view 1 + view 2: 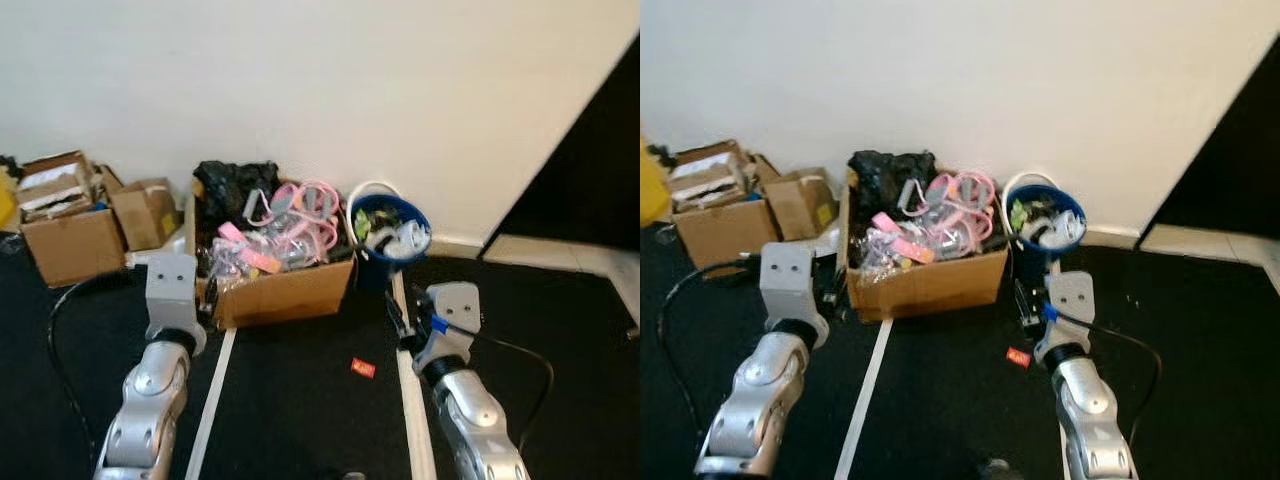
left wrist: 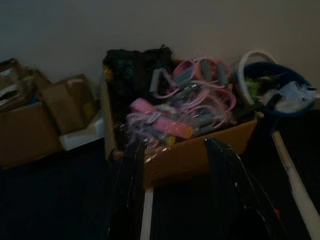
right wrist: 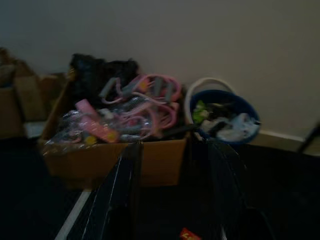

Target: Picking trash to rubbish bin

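Note:
A small red wrapper [image 1: 363, 368] lies on the black floor between my two arms, in front of the cardboard box. The blue bin [image 1: 375, 270] with a white handle stands against the wall, right of the box, and holds white and green trash. My right gripper [image 3: 172, 200] is open and empty, high over the floor just right of the wrapper [image 3: 189, 234] and short of the bin [image 3: 235, 100]. My left gripper [image 2: 175, 200] is open too, held near the box's front left corner with nothing between its fingers.
The open cardboard box [image 1: 290, 290] is full of pink bands, plastic bags and black cloth. Smaller cardboard boxes [image 1: 70, 240] stand at the far left by the wall. White tape lines [image 1: 213, 400] cross the floor. A black cable [image 1: 60, 340] loops beside my left arm.

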